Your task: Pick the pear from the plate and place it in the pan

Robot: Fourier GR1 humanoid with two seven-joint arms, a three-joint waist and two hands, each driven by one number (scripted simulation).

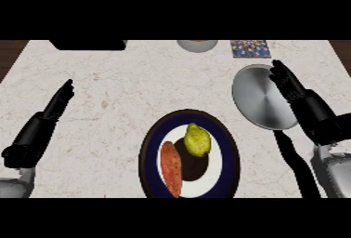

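My left hand (56, 103) is resting at the left of the counter (116, 79), fingers straight, together and holding nothing. Toward the middle, the dark-rimmed plate (152, 139) is sitting near the counter's front edge. It is carrying an orange-red sweet potato (171, 169) on its left half and the yellow-green pear (197, 140) just beside that, on the right. The pear is lying untouched on the plate. Further right, the grey pan (260, 100) is standing apart from the plate. My right hand (288, 83) is hovering over the pan's right rim, fingers straight and gripping nothing.
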